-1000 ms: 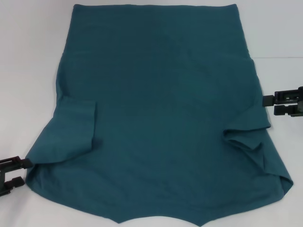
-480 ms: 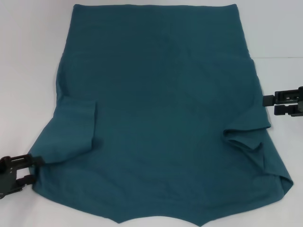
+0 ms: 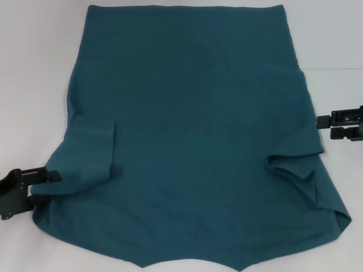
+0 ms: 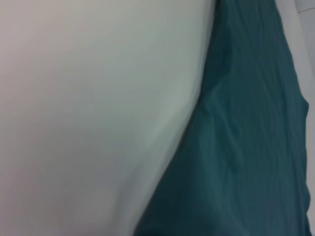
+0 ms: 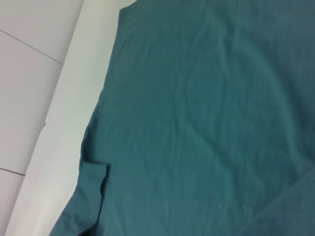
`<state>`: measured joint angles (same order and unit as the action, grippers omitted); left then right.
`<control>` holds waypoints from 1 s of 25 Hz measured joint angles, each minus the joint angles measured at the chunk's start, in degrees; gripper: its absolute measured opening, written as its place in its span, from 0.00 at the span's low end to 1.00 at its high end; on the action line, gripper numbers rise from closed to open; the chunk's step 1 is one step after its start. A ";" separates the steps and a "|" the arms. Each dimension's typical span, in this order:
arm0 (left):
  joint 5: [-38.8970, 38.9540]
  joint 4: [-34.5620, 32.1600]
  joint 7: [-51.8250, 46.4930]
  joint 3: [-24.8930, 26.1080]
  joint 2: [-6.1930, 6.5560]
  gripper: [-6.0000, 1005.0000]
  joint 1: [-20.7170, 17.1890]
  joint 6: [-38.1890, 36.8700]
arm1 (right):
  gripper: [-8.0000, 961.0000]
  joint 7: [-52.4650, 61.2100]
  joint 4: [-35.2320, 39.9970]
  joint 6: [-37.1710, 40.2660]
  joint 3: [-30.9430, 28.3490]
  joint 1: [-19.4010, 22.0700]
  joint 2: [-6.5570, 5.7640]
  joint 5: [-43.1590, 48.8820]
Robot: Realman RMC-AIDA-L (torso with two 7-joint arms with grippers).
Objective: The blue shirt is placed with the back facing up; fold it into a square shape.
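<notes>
Movement is all on my left side: my left pincer (image 3: 48,187) has slid in from the 8 o'clock corner of the white surface (image 3: 34,68) and risen a little, so its upper finger now lies over the edge of the blue shirt (image 3: 193,130) by the left sleeve while the lower one sits at the hem line — the fingers stand apart around the cloth, not yet pinched on it as far as I can judge. My right pincer (image 3: 322,127) has not budged; it waits at 3 o'clock, fingers slightly parted, hovering by the shirt's right edge and holding nothing. The shirt lies spread back-up across the middle of the surface, both sleeves already tucked inward. I read this as the lead-in to gripping the left side for the next fold — the left grasp looks imminent.
</notes>
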<state>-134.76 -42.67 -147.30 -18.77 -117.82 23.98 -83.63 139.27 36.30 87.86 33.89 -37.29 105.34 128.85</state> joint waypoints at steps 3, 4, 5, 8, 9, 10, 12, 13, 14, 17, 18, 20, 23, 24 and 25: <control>0.11 -2.45 -0.54 0.23 -0.12 0.63 -0.94 -2.33 | 0.73 0.04 0.00 0.12 -0.34 0.07 -0.07 0.00; 0.12 -2.65 -0.62 0.26 -0.11 0.63 -1.11 -2.62 | 0.73 0.07 0.00 0.15 -0.42 0.09 -0.08 0.00; 0.12 -3.20 -0.78 0.37 -0.11 0.63 -1.61 -3.17 | 0.73 0.09 0.00 0.15 -0.47 0.11 -0.10 0.00; 0.11 -4.72 -1.05 0.47 -0.20 0.63 -2.89 -4.16 | 0.73 0.17 0.00 0.17 -0.49 0.11 -0.10 0.00; 0.11 -5.02 -1.09 0.49 -0.23 0.63 -3.18 -4.25 | 0.73 0.18 0.00 0.15 -0.49 0.11 -0.10 0.00; 0.11 -5.12 -1.10 0.52 -0.26 0.63 -3.33 -4.17 | 0.73 0.18 0.00 0.13 -0.49 0.10 -0.10 0.00; 0.11 -5.20 -1.11 0.61 -0.28 0.62 -3.45 -3.31 | 0.73 0.19 0.00 0.03 -0.49 0.08 -0.09 0.00; 0.11 -5.17 -1.09 0.63 -0.28 0.62 -3.37 -2.75 | 0.73 0.20 0.00 -0.03 -0.49 0.03 -0.08 0.00; 0.11 -5.07 -1.05 0.55 -0.28 0.61 -3.23 -2.15 | 0.73 0.20 0.00 -0.03 -0.49 0.03 -0.08 0.00; 0.11 -4.81 -0.92 0.24 -0.45 0.60 -2.64 -0.25 | 0.73 0.22 0.00 -0.11 -0.49 -0.03 -0.03 0.00; 0.09 -4.78 -0.92 0.17 -0.51 0.60 -2.45 0.33 | 0.73 0.22 0.00 -0.12 -0.49 -0.04 -0.01 0.00; -0.07 -4.74 -0.93 0.04 -0.55 0.59 -2.18 1.18 | 0.73 0.22 0.00 -0.12 -0.49 -0.04 0.03 0.00; -0.27 -4.65 -0.88 -0.11 -0.57 0.58 -1.91 2.04 | 0.73 0.22 0.00 -0.15 -0.49 0.01 0.04 0.00; -0.28 -4.62 -0.85 -0.13 -0.57 0.58 -1.88 2.19 | 0.73 0.22 0.00 -0.20 -0.49 0.03 0.04 0.00; -0.28 -4.57 -0.79 -0.22 -0.57 0.58 -1.80 2.45 | 0.73 0.22 0.00 -0.22 -0.49 0.03 0.04 0.00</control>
<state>-135.05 -47.23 -148.09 -18.99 -118.39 22.19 -81.19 139.49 36.30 87.64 33.40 -37.26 105.38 128.85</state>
